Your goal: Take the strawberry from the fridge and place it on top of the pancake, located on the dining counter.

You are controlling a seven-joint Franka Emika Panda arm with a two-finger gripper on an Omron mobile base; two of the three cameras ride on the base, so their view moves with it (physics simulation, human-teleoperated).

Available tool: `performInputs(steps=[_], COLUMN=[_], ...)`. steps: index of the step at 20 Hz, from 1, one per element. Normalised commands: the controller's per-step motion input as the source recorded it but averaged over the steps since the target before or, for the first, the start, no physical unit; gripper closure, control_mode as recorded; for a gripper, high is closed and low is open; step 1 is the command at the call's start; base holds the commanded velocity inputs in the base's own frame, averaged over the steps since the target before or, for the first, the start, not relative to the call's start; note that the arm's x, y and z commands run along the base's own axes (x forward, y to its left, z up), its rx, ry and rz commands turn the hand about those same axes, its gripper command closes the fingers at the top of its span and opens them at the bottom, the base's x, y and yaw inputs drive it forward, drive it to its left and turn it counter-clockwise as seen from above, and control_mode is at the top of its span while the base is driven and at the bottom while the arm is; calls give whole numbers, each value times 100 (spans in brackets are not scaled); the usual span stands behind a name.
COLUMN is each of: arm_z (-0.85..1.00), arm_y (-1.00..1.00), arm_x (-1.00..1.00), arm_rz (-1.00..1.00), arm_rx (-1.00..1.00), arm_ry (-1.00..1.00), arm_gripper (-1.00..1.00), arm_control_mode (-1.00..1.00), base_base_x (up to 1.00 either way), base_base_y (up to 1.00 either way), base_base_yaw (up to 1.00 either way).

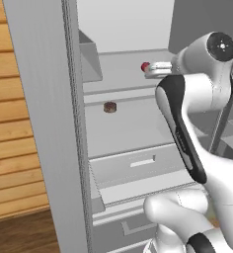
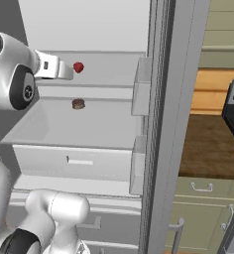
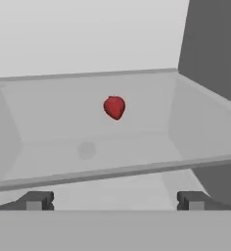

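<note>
The strawberry [image 3: 114, 107] looks light, soft and bruisable, so the wide-open gripper [image 3: 115, 200] should pinch its middle gently.

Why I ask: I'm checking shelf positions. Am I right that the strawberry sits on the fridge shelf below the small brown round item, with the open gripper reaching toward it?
Not quite. The strawberry sits on the shelf above the small brown round item, as the right base view shows. The rest holds: the open gripper reaches toward it inside the fridge.

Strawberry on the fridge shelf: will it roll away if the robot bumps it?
Probably. The strawberry looks small and rounded on a smooth fridge shelf, so a nudge could roll it. It seems light, and the open gripper easily spans it.
</note>
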Motion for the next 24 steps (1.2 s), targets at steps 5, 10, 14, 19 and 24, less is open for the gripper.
performInputs(steps=[5,10,14,19,24], arm_z=[0,-3,-13,-22,-34], arm_y=[-5,0,0,0,0], arm_x=[100,100,99,85,40], arm_rz=[0,0,0,0,0], arm_rx=[0,0,0,0,-1], arm_ry=[1,4,1,1,0], arm_gripper=[-100,-100,-100,-100,-100], arm_control_mode=[-100,-100,-100,-100,-100], base_base_x=[0,0,0,0,0], base_base_y=[0,0,0,0,0], base_base_yaw=[0,0,0,0,0])
